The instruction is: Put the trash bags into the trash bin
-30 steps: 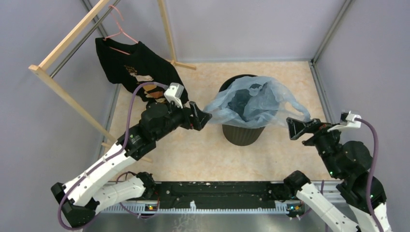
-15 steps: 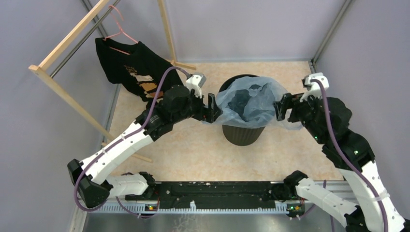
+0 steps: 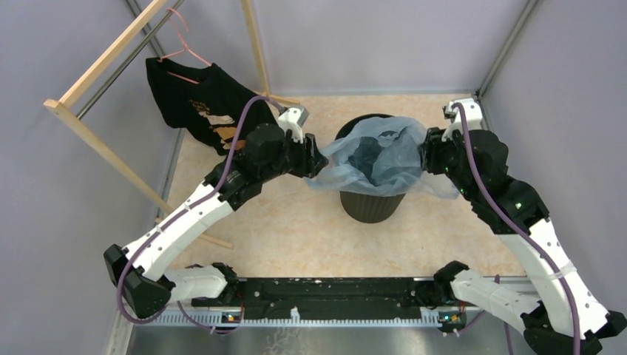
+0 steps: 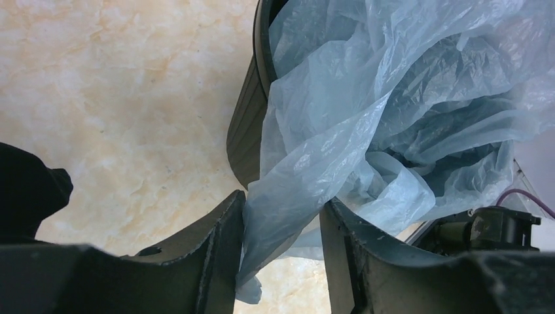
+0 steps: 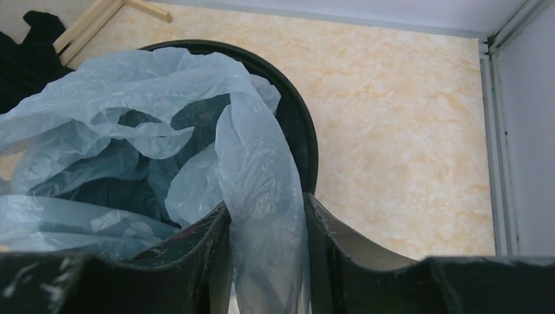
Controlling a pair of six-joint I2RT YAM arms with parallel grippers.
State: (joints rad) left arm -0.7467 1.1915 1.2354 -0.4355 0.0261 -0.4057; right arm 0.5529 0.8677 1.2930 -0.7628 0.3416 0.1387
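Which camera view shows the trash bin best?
Top external: the trash bin shows its ribbed side and back rim despite the bag. Left wrist shows one strip of side and rim; right wrist, only part of the rim.

You have a thin, wrinkled, translucent plastic-film bag point(image 3: 388, 148), a ribbed matt plastic bin point(image 3: 371, 206), and a smooth marbled table point(image 3: 296, 229).
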